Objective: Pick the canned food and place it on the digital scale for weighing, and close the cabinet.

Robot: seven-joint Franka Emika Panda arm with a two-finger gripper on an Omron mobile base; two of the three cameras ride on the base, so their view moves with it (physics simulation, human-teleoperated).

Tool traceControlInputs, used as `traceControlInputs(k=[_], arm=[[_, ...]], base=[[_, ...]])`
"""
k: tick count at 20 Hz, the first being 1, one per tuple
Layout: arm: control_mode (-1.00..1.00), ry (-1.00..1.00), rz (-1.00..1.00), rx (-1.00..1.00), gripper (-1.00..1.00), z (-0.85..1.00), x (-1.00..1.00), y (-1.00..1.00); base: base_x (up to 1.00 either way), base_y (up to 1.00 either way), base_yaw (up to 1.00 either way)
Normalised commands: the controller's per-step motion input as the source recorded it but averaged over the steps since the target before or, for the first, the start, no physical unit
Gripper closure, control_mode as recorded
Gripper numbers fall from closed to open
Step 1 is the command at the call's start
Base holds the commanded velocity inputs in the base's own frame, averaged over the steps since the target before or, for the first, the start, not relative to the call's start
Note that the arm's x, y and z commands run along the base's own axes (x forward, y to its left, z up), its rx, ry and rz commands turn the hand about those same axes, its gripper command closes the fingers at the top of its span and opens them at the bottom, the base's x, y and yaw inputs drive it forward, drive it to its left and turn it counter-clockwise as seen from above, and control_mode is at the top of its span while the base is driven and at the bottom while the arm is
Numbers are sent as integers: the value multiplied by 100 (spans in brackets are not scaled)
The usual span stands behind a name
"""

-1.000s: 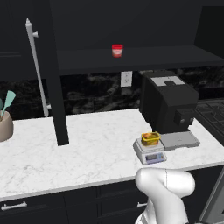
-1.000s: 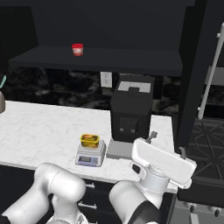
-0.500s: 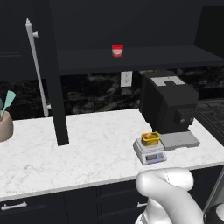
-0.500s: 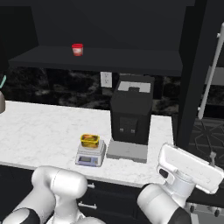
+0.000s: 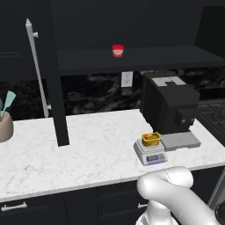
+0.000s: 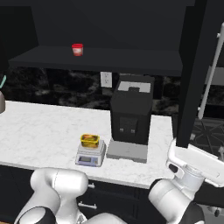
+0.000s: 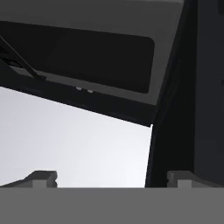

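- Already sitting on the digital scale (image 5: pixel 150 152): the canned food (image 5: pixel 150 139), squat and yellow, centred on the weighing plate so the load rests square; first half of the task judged done.
- Scale parked on the white marble counter (image 5: pixel 88 154), just beside the grey tray of the black boxy machine (image 5: pixel 168 103), display panel facing the counter's front edge.
- Seen from the right base camera too: can (image 6: pixel 89 140) upright on the scale (image 6: pixel 90 154), nothing touching it.
- Gripper (image 7: pixel 111 179) empty, fingertips (image 7: pixel 41 178) spread wide apart at the bottom of the hand view, looking past a dark edge at pale and black surfaces; exactly what lies ahead hard to tell.
- Hand swung low and to the right, well apart from the can, probably to reach a door.
- Cabinet (image 5: pixel 52 74) not yet shut: left door standing out edge-on over the counter, long silver bar handle (image 5: pixel 37 70) showing; right door (image 6: pixel 192 74) likewise swung out with its handle (image 6: pixel 210 78).
- Small red-and-white cup (image 5: pixel 117 50) alone on the exposed shelf, no part of the job.
- Next, by judgement: push on a door face to swing it closed.
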Motion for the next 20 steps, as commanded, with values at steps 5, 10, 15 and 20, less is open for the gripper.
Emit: traceControlInputs(k=[5, 10, 15, 20], arm=[[-100, -1, 0, 2, -100, 6, -6, -34], [-100, -2, 0, 4, -100, 9, -1, -54], [-100, -14, 0, 0, -100, 60, 0, 9], [-100, -19, 2, 0, -100, 71, -3, 14]], base=[[0, 0, 0], [0, 0, 0], [0, 0, 0], [0, 0, 0]])
